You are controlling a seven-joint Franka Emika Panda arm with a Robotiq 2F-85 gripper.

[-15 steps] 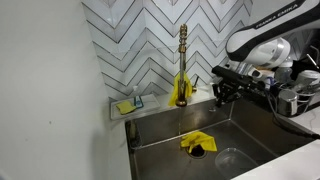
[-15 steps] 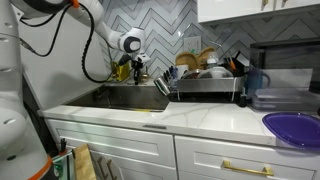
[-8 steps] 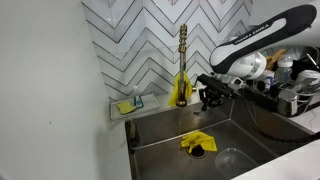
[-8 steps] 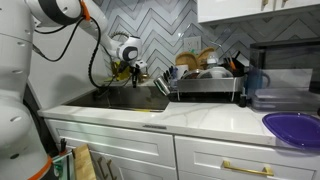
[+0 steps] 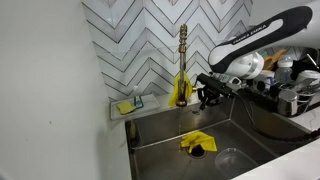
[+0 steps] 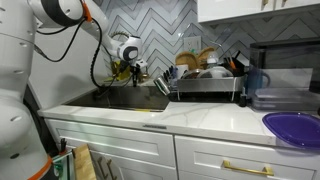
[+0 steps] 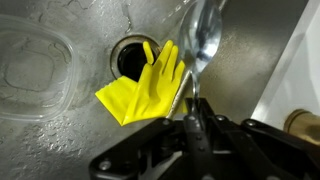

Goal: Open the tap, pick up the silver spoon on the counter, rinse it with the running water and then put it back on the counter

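Observation:
The tall brass-gold tap (image 5: 182, 62) stands on the pale counter (image 5: 160, 104) behind the steel sink (image 5: 165, 128). My gripper (image 5: 208, 97) hangs over the sink just right of the tap, and it also shows in an exterior view (image 6: 138, 74). In the wrist view my gripper (image 7: 192, 106) is shut on the handle of the silver spoon (image 7: 205, 40), whose bowl points away over the sink floor. I cannot make out a stream of running water.
A yellow glove (image 5: 197, 143) lies by the drain (image 7: 128, 58), with a clear plastic tub (image 7: 35, 62) beside it. A yellow sponge (image 5: 125, 106) sits on the ledge left of the tap. A dish rack (image 6: 205, 82) and a purple plate (image 6: 295, 128) stand on the counter (image 6: 200, 118).
Over the last second my gripper moved left toward the tap with the spoon in it. In the last half second it has moved more slowly.

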